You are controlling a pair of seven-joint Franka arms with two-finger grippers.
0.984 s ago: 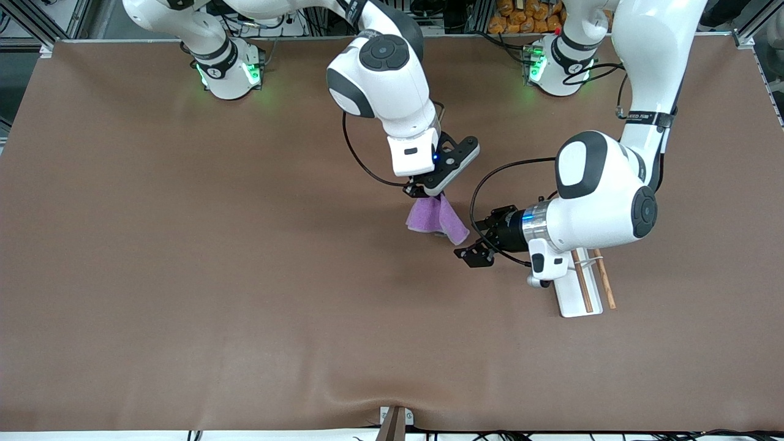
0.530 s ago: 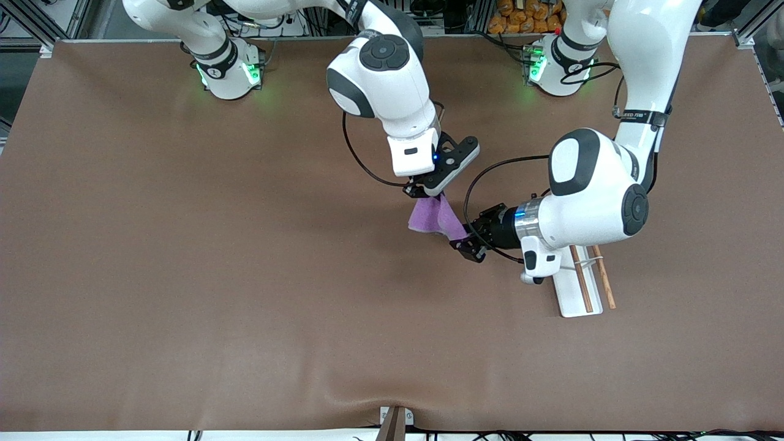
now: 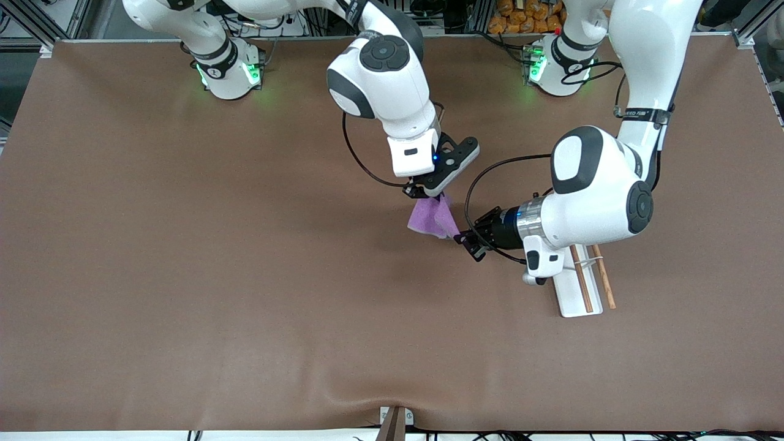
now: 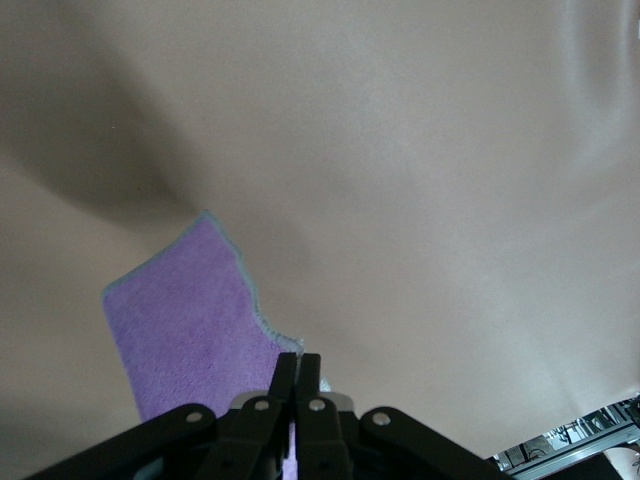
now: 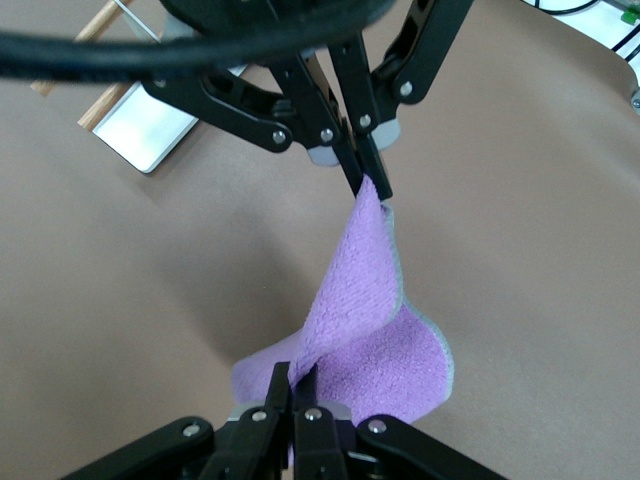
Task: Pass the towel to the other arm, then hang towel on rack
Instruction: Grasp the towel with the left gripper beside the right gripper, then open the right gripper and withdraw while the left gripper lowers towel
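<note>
The purple towel (image 3: 429, 217) hangs in the air over the middle of the table, stretched between both grippers. My right gripper (image 3: 429, 195) is shut on its upper corner. My left gripper (image 3: 463, 241) is shut on its lower corner, high above the table. In the right wrist view my right gripper (image 5: 298, 385) pinches the towel (image 5: 370, 320) and the left gripper (image 5: 372, 188) pinches its other end. In the left wrist view my left gripper (image 4: 297, 362) is shut on the towel's edge (image 4: 185, 320). The rack (image 3: 572, 297), a white base with two wooden rods, lies partly under the left arm.
The rack's white base also shows in the right wrist view (image 5: 160, 130). The brown table cover (image 3: 184, 275) is bare around the grippers. A small metal bracket (image 3: 395, 419) sits at the table's edge nearest the front camera.
My left gripper has shut on the towel's lower corner. The right gripper has held still with the towel.
</note>
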